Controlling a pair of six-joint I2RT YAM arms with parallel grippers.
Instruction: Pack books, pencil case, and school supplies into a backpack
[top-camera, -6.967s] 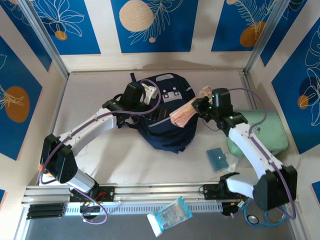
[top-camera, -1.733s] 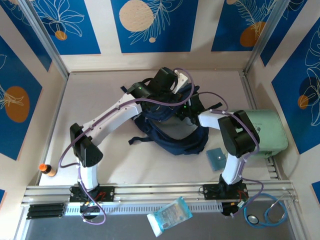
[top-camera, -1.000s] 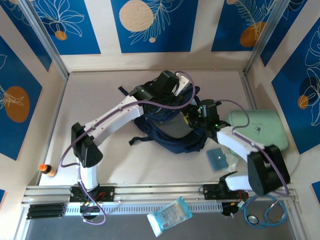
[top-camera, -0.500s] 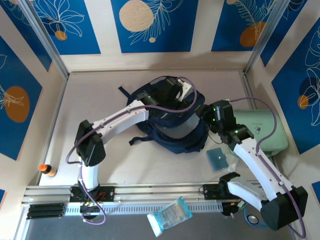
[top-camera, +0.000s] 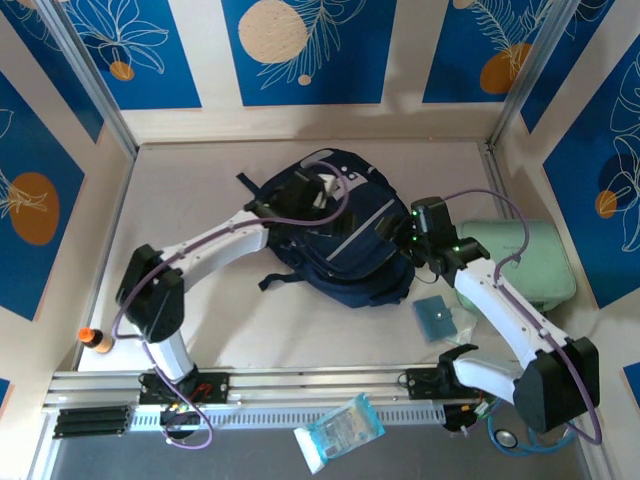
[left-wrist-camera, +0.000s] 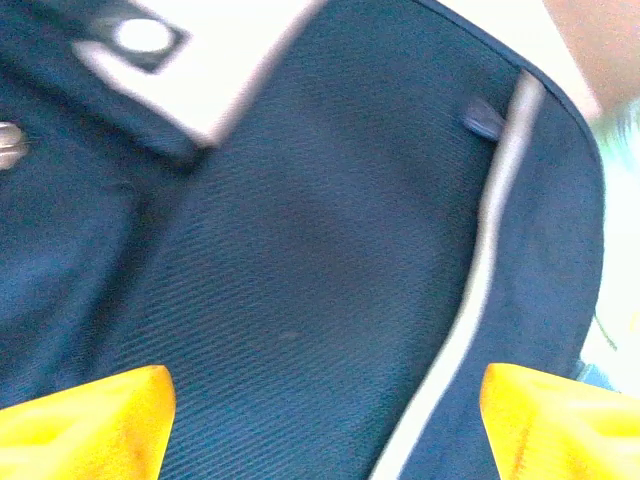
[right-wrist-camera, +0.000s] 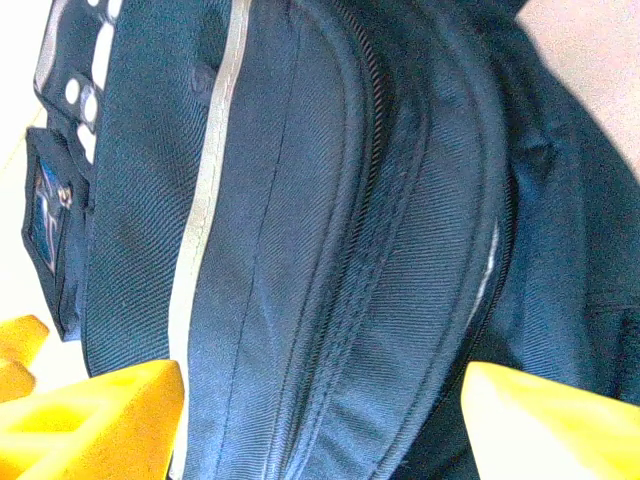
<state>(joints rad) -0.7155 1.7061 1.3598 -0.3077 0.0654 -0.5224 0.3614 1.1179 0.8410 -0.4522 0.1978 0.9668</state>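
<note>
Hovering over backpack (top-camera: 345, 250), mid table (top-camera: 190, 180): left claw (top-camera: 308, 190), fingers wide apart. Right claw (top-camera: 402, 238) by backpack's right side, fingers apart too. Teal pad (top-camera: 435, 318) near right. Orange-capped tube (top-camera: 95, 339) near left.

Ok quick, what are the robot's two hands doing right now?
Left gripper: open, holding nothing, over the backpack.
Right gripper: open, holding nothing, facing the backpack.

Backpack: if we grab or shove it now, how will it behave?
Probably floppy: the backpack is soft woven fabric, slumped and creased. It would likely deform and drag rather than slide cleanly. Its loose strap may trail or snag.
</note>
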